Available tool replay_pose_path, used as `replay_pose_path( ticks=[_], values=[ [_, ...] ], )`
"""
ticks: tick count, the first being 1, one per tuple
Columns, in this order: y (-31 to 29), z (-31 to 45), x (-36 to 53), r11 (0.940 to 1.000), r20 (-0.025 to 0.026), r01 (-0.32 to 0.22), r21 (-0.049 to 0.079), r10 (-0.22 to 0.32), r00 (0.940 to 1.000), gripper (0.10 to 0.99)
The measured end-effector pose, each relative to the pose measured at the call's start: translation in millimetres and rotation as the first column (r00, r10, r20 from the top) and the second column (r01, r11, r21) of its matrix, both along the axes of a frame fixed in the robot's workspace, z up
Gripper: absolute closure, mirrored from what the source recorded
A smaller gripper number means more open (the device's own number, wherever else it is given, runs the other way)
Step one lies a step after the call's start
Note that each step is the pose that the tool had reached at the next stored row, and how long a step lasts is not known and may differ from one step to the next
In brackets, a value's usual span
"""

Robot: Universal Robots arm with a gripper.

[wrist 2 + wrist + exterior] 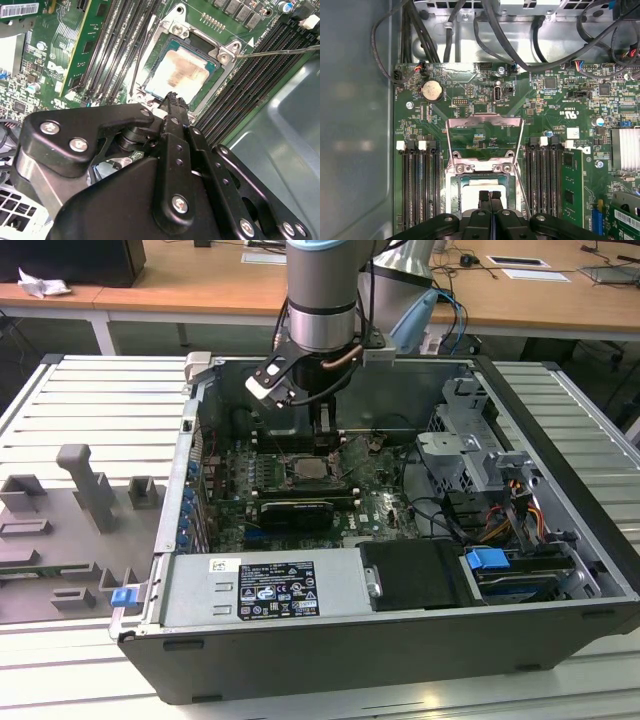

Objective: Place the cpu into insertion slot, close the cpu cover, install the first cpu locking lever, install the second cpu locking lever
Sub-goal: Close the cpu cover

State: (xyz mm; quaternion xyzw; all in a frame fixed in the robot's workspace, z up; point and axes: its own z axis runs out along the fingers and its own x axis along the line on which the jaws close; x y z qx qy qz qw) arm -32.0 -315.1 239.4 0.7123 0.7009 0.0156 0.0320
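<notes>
Tool [490, 195] tips together, just over the cpu [176, 75] in its slot — cpu cover [485, 120] raised.

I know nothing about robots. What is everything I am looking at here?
computer case: one, dark grey, lying open on the ribbed table
motherboard: one, green, inside the case
cpu: one, silver-grey, seated in the insertion slot
cpu cover: one, silvery, raised open
memory slots: two banks, black, either side of the slot
coin battery: one, silver, on the board
fixtures: several, grey, on the table at the exterior view's left
arm: one, grey
fingers: two, black, shut, tips by the cpu's edge
</notes>
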Motion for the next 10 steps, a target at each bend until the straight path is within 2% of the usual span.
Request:
replay_pose_path(
  ticks=[10],
  values=[
    [0.1,1.1,0.0,1.0,0.0,0.0,-0.005,0.0,1.0,0.98]
  ],
)
